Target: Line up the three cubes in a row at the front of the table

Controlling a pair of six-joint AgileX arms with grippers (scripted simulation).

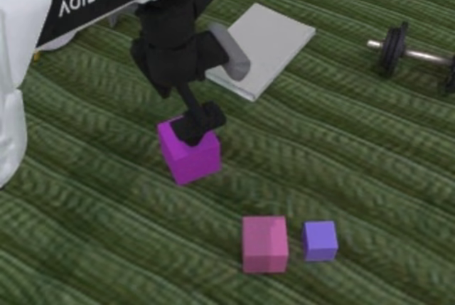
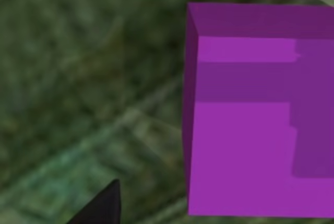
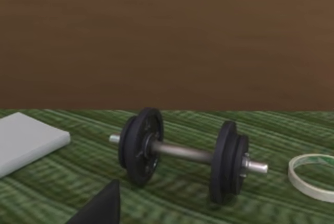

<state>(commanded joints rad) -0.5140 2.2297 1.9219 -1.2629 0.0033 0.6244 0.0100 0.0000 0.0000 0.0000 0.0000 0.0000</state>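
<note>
Green ribbed cloth covers the table, with a brown wooden edge along the far side. My left gripper sits on top of the magenta-purple cube at centre-left, not yet closed on it (the left wrist view shows only one finger tip beside the cube). Toward the front right, the pink cube and the blue-violet cube stand just beside each other, apart. My right arm is out of the top view, its wrist camera facing a dumbbell. Risk: a shallow grip could let the big cube slip or twist, and setting it down carelessly could knock the pink one
</note>
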